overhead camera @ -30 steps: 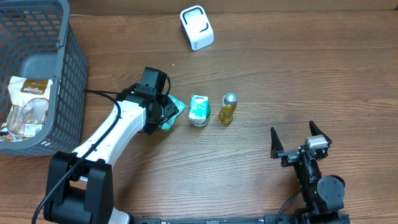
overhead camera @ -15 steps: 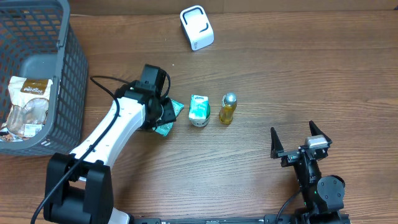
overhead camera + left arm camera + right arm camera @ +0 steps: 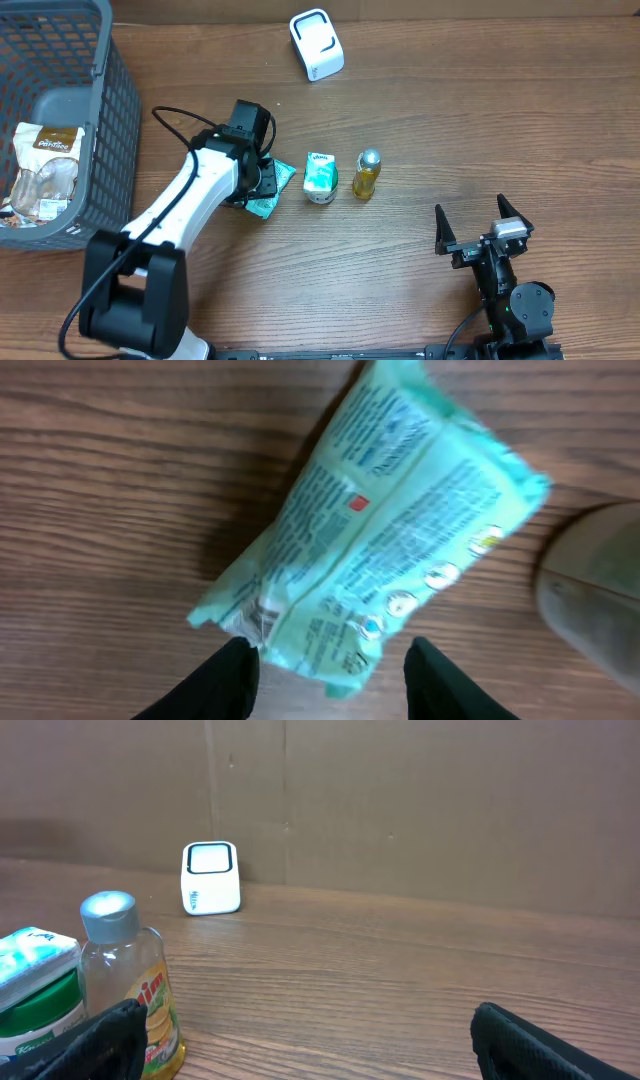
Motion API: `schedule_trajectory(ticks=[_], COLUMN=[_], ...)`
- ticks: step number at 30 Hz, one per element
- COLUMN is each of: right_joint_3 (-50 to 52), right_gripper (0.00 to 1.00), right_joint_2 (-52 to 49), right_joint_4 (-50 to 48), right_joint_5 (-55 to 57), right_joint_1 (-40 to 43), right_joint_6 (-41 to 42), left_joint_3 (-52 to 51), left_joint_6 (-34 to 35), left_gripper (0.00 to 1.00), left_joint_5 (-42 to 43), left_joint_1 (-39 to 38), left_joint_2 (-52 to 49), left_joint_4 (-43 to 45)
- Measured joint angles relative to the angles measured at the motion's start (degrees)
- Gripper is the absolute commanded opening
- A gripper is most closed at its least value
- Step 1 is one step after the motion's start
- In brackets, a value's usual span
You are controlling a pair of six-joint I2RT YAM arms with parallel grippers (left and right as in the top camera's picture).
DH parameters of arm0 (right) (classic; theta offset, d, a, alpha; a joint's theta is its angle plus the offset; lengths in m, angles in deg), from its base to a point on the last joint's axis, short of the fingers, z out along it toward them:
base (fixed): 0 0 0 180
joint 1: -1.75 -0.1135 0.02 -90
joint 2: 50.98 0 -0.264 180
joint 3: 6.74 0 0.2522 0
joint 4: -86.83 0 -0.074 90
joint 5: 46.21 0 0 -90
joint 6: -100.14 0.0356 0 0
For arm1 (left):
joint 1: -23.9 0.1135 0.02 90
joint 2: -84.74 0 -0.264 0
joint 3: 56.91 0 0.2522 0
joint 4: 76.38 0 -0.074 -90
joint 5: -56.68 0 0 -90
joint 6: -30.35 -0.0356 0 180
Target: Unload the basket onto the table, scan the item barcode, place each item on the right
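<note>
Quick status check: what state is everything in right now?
teal packet, lying flat on table
left end effector, straddling the packet's end, grip unclear
right end effector, open, empty
tub, upright, closed
bottle, upright, capped
scanner, upright, untouched
basket, holds snack bag

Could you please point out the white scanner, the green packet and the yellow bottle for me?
white scanner (image 3: 316, 45), overhead view, its upper face.
green packet (image 3: 370, 550), left wrist view, printed middle.
yellow bottle (image 3: 365, 182), overhead view, its body.
</note>
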Motion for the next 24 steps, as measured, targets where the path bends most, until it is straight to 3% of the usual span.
schedule_trajectory(ticks=[5, 16, 24], right_joint_3=[0.0, 0.0, 0.0], right_gripper=[1.0, 1.0, 1.0], right_joint_2=[0.0, 0.0, 0.0], right_joint_4=[-0.02, -0.02, 0.0], right_joint_5=[0.0, -0.02, -0.02], right_joint_1=[0.0, 0.0, 0.0], right_joint_6=[-0.04, -0.04, -0.04], left_joint_3=[0.0, 1.44, 10.19], left_joint_6=[-1.05, -1.46, -1.49], left_gripper=[0.45, 0.57, 0.59], left_joint_5=[-0.46, -1.11, -1.09], left_joint_1=[0.0, 0.02, 0.0], left_joint_2=[-4.48, -7.98, -10.62], left_joint_4=[0.87, -0.35, -10.34])
